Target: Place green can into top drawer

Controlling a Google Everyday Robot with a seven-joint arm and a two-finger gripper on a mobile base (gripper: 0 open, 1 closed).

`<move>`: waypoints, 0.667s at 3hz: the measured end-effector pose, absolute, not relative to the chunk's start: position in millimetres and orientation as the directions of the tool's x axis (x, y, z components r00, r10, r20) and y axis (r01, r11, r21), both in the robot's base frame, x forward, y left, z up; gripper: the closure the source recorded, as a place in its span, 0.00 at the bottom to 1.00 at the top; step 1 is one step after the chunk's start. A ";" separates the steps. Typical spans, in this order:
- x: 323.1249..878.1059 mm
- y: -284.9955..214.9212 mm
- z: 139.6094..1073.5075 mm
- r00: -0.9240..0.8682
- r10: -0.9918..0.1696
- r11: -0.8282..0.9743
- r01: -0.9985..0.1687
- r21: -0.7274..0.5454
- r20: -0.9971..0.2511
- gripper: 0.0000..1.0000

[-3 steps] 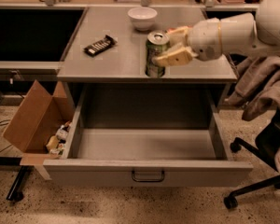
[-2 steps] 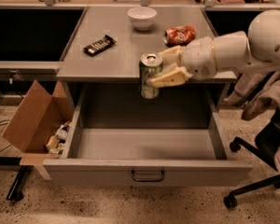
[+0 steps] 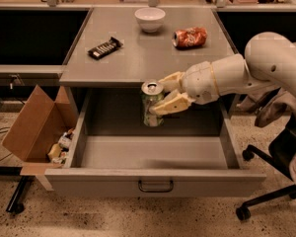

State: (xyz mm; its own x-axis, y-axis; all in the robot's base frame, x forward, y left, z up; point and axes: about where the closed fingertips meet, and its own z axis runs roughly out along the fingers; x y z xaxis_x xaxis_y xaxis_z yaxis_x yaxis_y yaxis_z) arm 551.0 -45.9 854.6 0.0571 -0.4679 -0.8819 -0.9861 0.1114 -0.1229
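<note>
1. Where the arm [image 3: 246, 73] runs off the right edge, its shoulder and base are cut off, so only the white forearm and wrist show.
2. Tan fingers [image 3: 171, 104] cover the right side of the green can [image 3: 151, 107]; its silver top and left side are plain to see.
3. Shadow fills the rear of the top drawer [image 3: 89, 181], and the back wall is hard to make out.
4. Small items inside the cardboard box [image 3: 34, 127] on the floor to the left cannot be identified.
5. Reaching in from the right, the arm lies roughly level, forearm pointing left across the drawer's right wall.
6. Its end effector [image 3: 159, 96] is closed on the green can, one finger high near the rim, one lower on the body.
7. Held upright, the can hangs over the open drawer's rear half, its top about level with the front edge of the worktop [image 3: 138, 63]; whether its base touches the drawer floor cannot be told.
8. Pulled fully out, the drawer shows its dark handle [image 3: 156, 185] at front centre.
9. On the worktop sit a white bowl [image 3: 150, 19], a crushed red-orange can [image 3: 190, 37] and a dark wrapped bar [image 3: 105, 48], well apart.
</note>
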 end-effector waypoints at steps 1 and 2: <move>549.0 -50.7 829.6 0.028 -0.518 0.124 -0.987 -0.107 -0.855 1.00; 539.2 -71.5 764.9 0.001 -0.562 0.168 -0.979 -0.114 -0.827 1.00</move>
